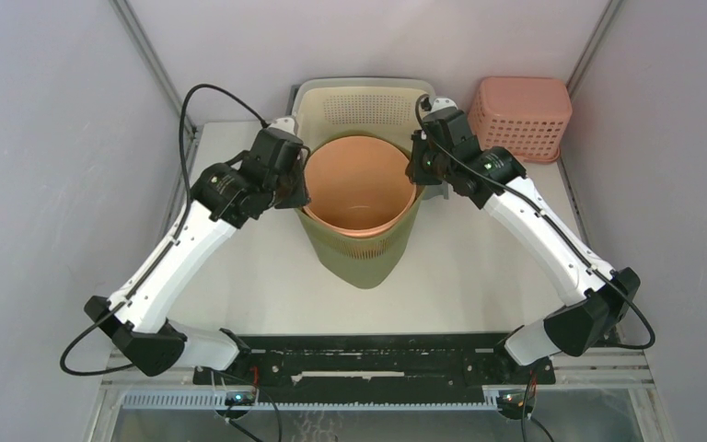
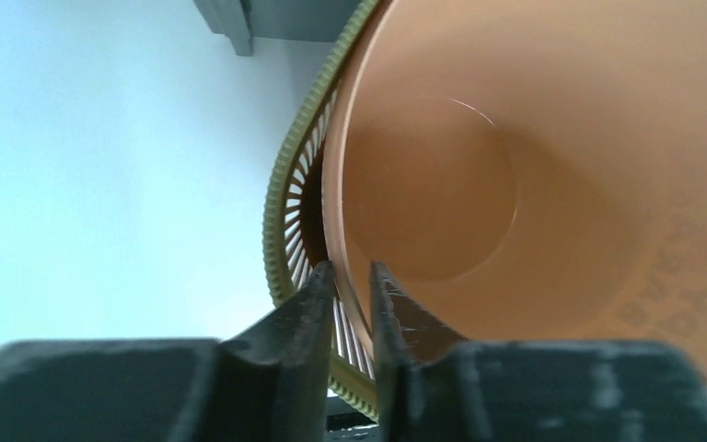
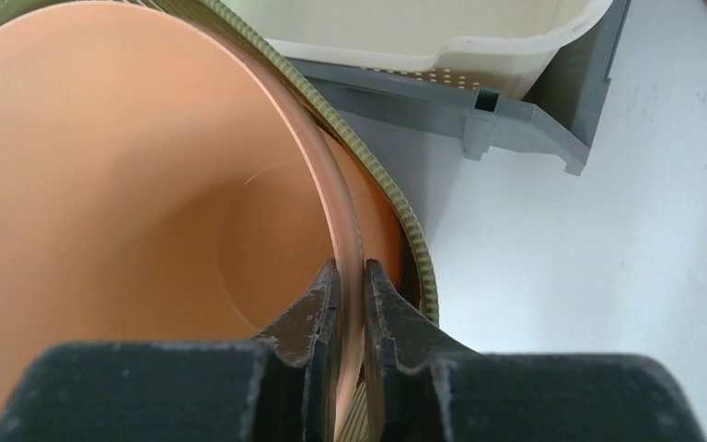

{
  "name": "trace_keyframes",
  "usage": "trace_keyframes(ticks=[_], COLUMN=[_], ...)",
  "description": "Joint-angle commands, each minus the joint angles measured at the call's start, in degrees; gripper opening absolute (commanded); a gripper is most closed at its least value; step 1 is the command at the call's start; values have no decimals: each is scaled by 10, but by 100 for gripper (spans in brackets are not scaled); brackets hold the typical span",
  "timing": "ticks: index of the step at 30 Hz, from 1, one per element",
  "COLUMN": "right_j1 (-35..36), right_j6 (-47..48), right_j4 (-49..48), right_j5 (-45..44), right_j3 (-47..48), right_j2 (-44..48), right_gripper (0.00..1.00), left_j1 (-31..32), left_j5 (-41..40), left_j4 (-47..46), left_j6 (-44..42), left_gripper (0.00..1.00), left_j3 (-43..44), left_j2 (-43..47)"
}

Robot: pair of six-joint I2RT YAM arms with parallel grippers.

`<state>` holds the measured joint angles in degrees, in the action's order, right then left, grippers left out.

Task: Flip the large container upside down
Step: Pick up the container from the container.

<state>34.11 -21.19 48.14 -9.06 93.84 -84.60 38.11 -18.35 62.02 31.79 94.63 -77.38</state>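
Where the task stood: the grasp step. The orange container (image 1: 359,184) sat upright, mouth up, nested inside a green slatted basket (image 1: 364,262) in the middle of the table (image 1: 479,276); nothing was turned over yet.
Right gripper (image 3: 350,269): jaws were pinched on the container's right rim, one finger inside the wall and one outside, between it and the basket.
Left gripper (image 2: 348,272): jaws sat astride the left rim, narrowly apart with slats showing through the gap; whether they were clamped on the rim could not be told.
Container against the jaws: the rim edge ran between both pairs of fingers, on opposite sides of the mouth.
Next move, by my judgement: the left grip had to be firm, then both arms needed to lift together — clear of the basket — before rolling the wrists to bring the mouth down.
Risk: the thin rim could slip or flex, and the basket might ride up with it.
Behind: a pale bin (image 1: 368,97) and a pink basket (image 1: 522,115) stood apart from the work.
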Motion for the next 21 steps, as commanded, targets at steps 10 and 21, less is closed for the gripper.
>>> trace_keyframes(ticks=[10,21], right_j1=[2,4], right_j6=[0,15], right_j4=[-12,-31], right_j5=[70,97], right_j3=[24,56], right_j2=[31,64], right_gripper=[0,0], left_j1=[-6,-6], left_j5=[-24,-9], left_j4=[57,59], left_j6=[-45,-43], left_gripper=[0,0], left_j3=[73,130], left_j2=[-31,-22])
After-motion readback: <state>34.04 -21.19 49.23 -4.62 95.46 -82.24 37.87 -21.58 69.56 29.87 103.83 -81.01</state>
